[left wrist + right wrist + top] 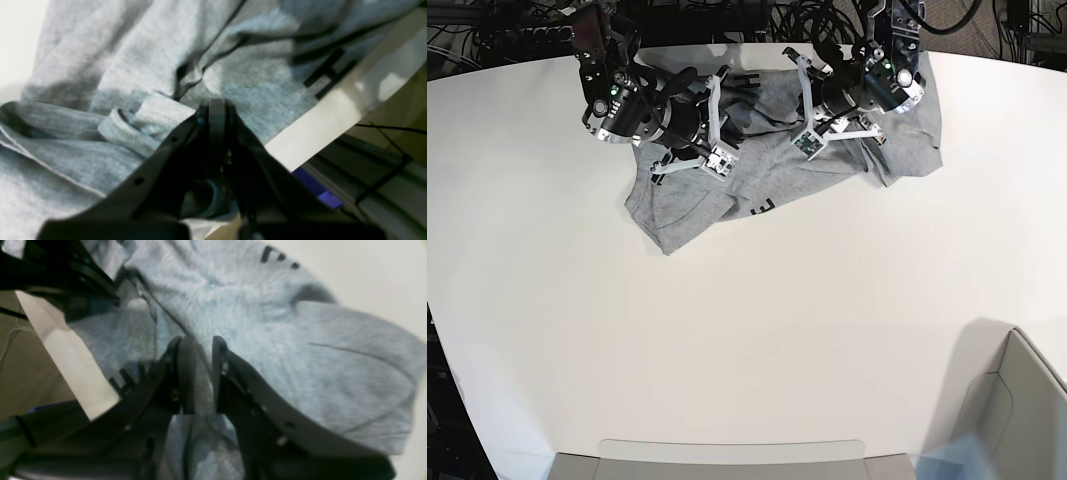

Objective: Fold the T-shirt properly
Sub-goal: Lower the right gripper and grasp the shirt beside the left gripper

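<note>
Heather-grey T-shirt (777, 160) lying crumpled at the far edge of the white table (757, 330), black lettering (763, 207) peeking out along one fold. Left gripper (217, 103) shut and empty above the shirt. Right gripper (200, 350) straddling a ridge of cloth, jaws narrowly parted; grip impossible to confirm.

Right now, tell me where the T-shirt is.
In the base view the T-shirt lies crumpled at the table's far edge, under both arms, the left gripper shut and empty above it.
</note>
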You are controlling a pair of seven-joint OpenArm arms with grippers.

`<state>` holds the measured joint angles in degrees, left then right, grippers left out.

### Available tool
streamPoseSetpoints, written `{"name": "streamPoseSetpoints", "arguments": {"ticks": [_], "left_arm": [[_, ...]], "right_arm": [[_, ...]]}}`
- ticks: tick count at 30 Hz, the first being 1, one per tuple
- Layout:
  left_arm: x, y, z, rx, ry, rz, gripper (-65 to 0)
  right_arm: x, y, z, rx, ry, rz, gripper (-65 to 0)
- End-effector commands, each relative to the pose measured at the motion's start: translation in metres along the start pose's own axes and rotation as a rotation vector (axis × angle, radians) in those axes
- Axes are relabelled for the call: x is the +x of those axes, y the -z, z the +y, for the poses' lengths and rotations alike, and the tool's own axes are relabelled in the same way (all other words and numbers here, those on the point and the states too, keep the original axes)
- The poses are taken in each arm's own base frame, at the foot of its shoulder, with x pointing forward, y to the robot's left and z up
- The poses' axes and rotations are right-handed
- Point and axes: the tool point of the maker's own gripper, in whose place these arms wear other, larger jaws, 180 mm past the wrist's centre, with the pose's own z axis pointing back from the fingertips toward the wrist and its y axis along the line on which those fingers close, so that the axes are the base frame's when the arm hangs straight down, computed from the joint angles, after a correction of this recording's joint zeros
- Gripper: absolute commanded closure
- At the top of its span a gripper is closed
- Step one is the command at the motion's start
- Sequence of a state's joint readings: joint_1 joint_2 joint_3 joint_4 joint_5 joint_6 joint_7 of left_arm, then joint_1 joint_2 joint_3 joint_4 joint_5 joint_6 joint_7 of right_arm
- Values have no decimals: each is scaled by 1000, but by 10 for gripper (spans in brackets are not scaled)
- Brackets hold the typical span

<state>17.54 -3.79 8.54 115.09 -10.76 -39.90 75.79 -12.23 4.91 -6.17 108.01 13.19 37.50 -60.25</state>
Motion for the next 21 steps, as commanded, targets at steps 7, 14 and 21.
{"name": "streamPoseSetpoints", "arguments": {"ticks": [7,14,21], "left_arm": [[0,-5,9,17,28,-11,0],[1,-4,8,15,24,-15,-174],[1,-5,10,19,30,-15,-199]], "right_arm": [[-8,9,-5,18,18,17,-42],[-29,21,-1,53,63,73,-95],[-37,38,-6,81,103,109,-95]]}}
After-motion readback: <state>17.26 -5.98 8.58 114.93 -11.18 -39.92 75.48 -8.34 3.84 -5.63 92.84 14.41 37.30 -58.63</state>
